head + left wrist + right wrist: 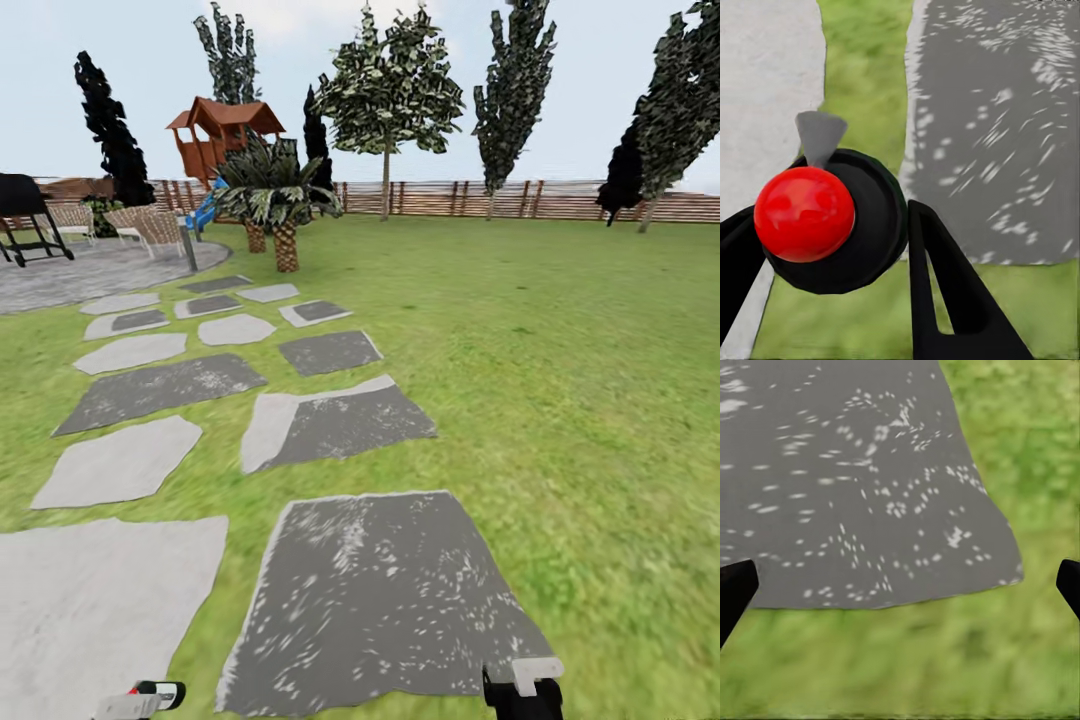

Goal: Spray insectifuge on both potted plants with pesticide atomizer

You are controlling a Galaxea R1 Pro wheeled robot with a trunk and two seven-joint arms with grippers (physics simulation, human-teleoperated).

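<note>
Black fingers (945, 292) of the left gripper (832, 262) clamp the pesticide atomizer (832, 221), red cap up, above lawn (560, 380) between two stepping stones (380, 600). The right gripper (900, 585) hangs spread wide, holding nothing, over a dark stone's edge.

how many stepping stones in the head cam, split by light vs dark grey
dark grey stepping stones: 8
light grey stepping stones: 6
total: 14
A few far dark ones have pale edges; counted as dark.
</note>
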